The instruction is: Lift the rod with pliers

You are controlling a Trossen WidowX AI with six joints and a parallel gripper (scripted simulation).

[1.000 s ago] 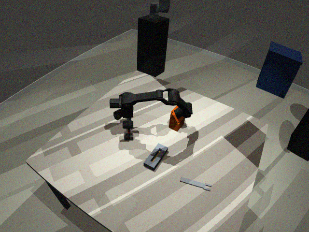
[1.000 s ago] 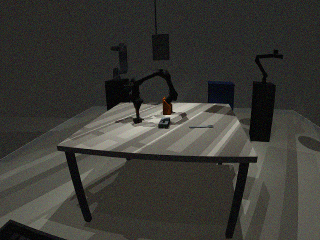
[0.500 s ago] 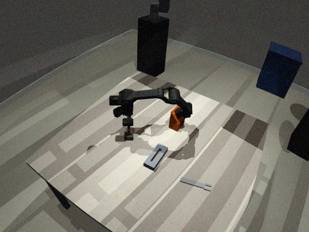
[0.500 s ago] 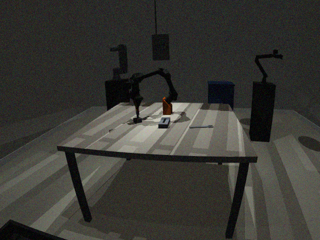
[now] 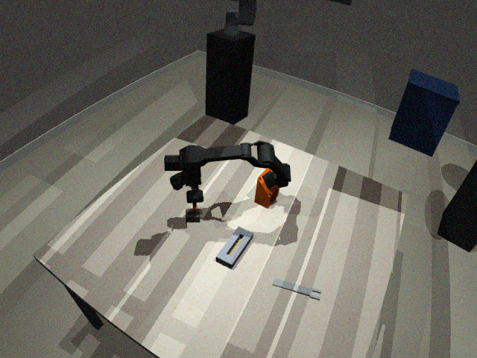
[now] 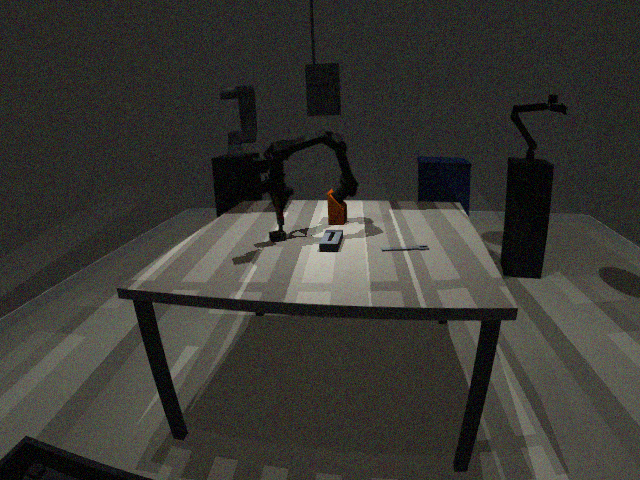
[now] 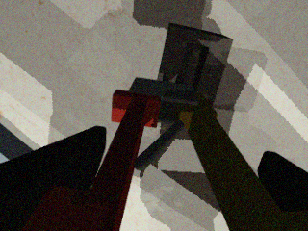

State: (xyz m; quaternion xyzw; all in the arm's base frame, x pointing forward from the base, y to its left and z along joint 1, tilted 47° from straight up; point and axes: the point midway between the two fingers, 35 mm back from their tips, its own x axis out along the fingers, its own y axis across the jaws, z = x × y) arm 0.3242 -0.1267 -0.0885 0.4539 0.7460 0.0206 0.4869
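Note:
My gripper [image 5: 194,199] [image 6: 279,223] [image 7: 184,149] points straight down over the small dark holster [image 5: 192,216] [image 6: 277,236] [image 7: 192,53] at the table's left middle. It is shut on the locking pliers [image 5: 195,208] [image 7: 125,144]. In the wrist view their red handle and yellow handle [image 7: 217,144] run between my fingers, and their dark jaws hang just above the holster. The grey channel block [image 5: 225,257] [image 6: 330,242] lies to the right of the holster, and the thin yellow rod [image 5: 236,245] lies in its slot.
The arm's orange base [image 5: 265,192] [image 6: 336,210] stands behind the block. A flat grey forked bar [image 5: 297,289] [image 6: 404,248] lies at the front right. Off the table stand a dark pillar [image 5: 229,77], a blue box [image 5: 423,111] [image 6: 443,178] and another dark pillar [image 6: 526,217].

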